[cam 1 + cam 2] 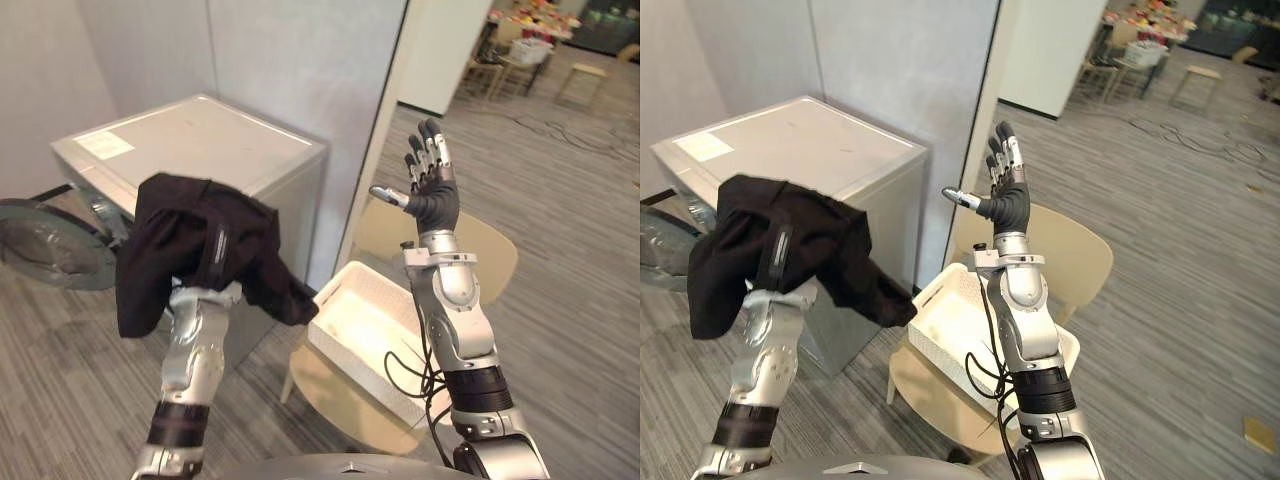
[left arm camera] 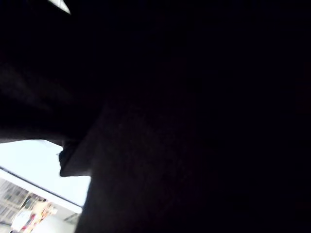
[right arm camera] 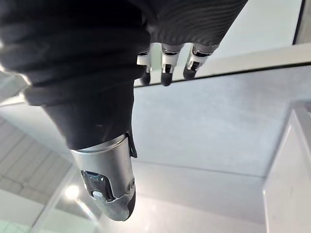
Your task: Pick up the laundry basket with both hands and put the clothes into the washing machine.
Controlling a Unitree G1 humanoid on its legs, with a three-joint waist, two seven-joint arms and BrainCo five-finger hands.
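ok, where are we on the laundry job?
Done: the white basket sits on the chair and looks empty. In hand: a black garment is draped over the raised left arm; the right hand is up, open, holding nothing. Left: the garment is outside the washing machine, whose door stands open.

Basket (image 1: pixel 362 322) on chair (image 1: pixel 497 256) (washer (image 1: pixel 200 140) left)

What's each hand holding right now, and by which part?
Right hand: open, holding nothing. Black cloth garment is draped over the raised left hand, hiding it; whether it grips the cloth, or where, cannot be told.
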